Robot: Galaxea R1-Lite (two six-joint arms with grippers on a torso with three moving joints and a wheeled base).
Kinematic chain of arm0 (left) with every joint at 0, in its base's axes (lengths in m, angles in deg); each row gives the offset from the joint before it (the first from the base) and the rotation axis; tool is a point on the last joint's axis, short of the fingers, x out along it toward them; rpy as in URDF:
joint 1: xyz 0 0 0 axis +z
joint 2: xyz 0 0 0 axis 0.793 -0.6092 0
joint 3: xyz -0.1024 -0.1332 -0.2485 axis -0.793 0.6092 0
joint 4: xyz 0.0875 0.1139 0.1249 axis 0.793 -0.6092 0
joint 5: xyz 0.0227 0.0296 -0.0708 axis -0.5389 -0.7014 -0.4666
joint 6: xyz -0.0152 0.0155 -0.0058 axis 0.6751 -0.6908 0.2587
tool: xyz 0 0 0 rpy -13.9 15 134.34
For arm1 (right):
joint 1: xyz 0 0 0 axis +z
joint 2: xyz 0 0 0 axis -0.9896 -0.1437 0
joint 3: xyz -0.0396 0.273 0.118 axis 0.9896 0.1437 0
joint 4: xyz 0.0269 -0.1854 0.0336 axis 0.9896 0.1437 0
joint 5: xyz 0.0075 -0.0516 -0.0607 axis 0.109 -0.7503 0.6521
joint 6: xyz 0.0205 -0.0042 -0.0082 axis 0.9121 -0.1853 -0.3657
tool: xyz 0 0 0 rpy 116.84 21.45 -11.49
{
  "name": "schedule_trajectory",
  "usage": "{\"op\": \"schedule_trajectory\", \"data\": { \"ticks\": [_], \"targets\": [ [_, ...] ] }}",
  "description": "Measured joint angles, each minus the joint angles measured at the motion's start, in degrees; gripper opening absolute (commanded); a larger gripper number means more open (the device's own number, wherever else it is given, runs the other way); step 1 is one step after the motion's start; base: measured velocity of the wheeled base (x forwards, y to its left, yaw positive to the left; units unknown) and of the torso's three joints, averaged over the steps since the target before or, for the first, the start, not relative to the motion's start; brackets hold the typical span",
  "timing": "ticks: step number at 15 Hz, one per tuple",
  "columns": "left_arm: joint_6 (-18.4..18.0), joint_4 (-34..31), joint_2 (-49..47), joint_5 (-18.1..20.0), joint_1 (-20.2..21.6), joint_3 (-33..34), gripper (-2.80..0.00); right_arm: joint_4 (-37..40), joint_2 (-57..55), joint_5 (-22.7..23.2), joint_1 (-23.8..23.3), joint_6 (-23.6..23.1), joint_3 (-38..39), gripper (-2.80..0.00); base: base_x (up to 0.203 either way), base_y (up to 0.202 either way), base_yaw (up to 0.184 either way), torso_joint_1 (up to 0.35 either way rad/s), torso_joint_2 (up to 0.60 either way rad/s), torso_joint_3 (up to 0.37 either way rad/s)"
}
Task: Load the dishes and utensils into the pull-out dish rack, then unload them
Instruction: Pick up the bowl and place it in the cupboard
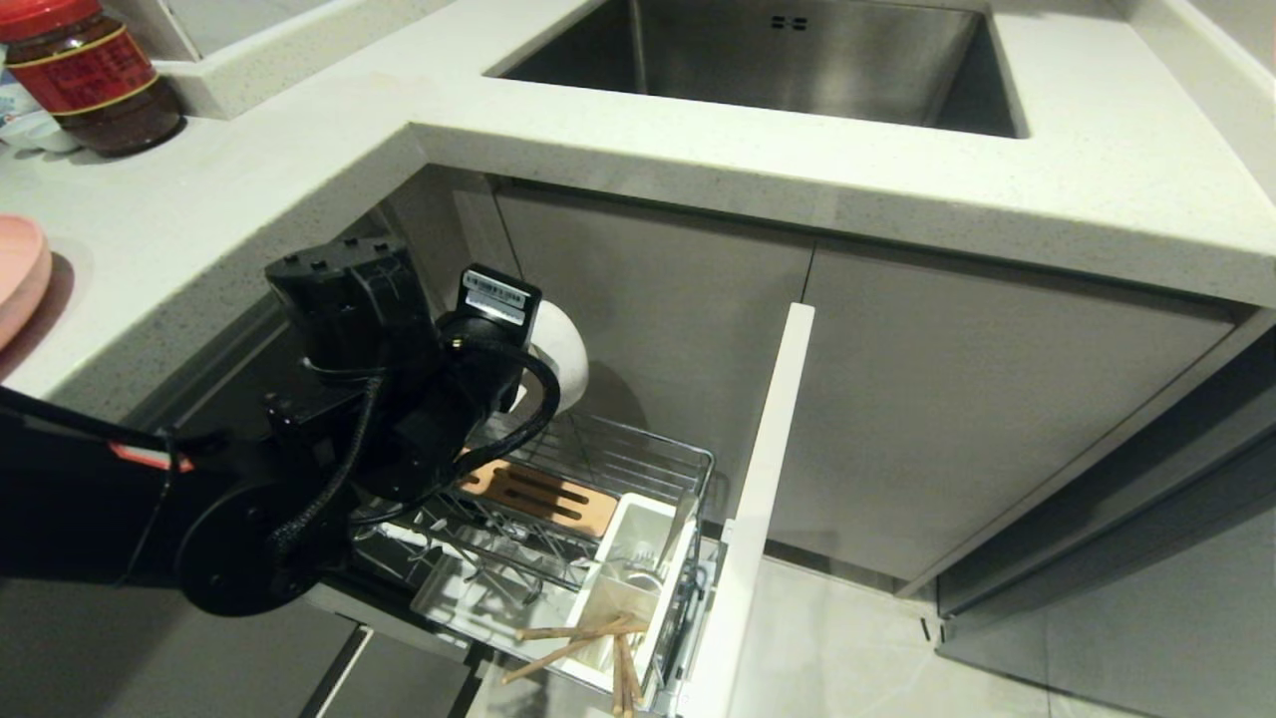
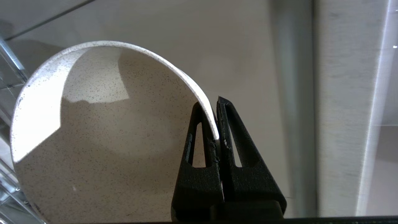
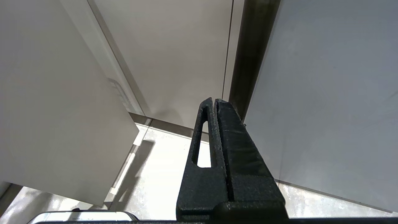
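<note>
My left gripper (image 2: 210, 102) is shut on the rim of the off-white speckled bowl (image 2: 102, 133), one finger inside and one outside. In the head view the left arm (image 1: 379, 399) holds the bowl (image 1: 566, 349) tilted on edge above the back of the pull-out dish rack (image 1: 648, 464), a chrome wire basket with a slotted wooden strip (image 1: 538, 494). Wooden chopsticks (image 1: 583, 643) lean out of the rack's white utensil holder (image 1: 638, 543). The pink plate (image 1: 20, 279) lies on the counter at the far left. My right gripper (image 3: 214, 100) is shut and holds nothing.
The rack's white cabinet front (image 1: 763, 499) stands out to the right of the basket. The counter edge (image 1: 797, 160) overhangs the rack, with the steel sink (image 1: 778, 60) behind it. A red-lidded jar (image 1: 90, 75) stands at the back left.
</note>
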State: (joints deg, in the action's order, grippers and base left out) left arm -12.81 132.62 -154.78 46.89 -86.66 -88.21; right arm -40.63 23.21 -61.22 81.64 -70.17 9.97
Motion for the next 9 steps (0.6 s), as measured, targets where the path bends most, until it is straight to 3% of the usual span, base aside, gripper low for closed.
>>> {"op": "schedule_trajectory", "data": {
  "ticks": [4, 9],
  "targets": [
    [0.3, 3.0, -3.3, -0.5, 0.2, 1.5, -2.80, 0.0, 0.0, 0.0, 0.0, 0.0, 0.0, -2.80, 0.000, 0.000, 0.000, 0.000, 0.00, 0.000],
    [0.2, 14.6, -7.9, -0.5, 0.3, 4.7, -2.80, 0.0, 0.0, 0.0, 0.0, 0.0, 0.0, -2.80, 0.000, 0.000, 0.000, 0.000, 0.00, 0.000]
  ]
}}
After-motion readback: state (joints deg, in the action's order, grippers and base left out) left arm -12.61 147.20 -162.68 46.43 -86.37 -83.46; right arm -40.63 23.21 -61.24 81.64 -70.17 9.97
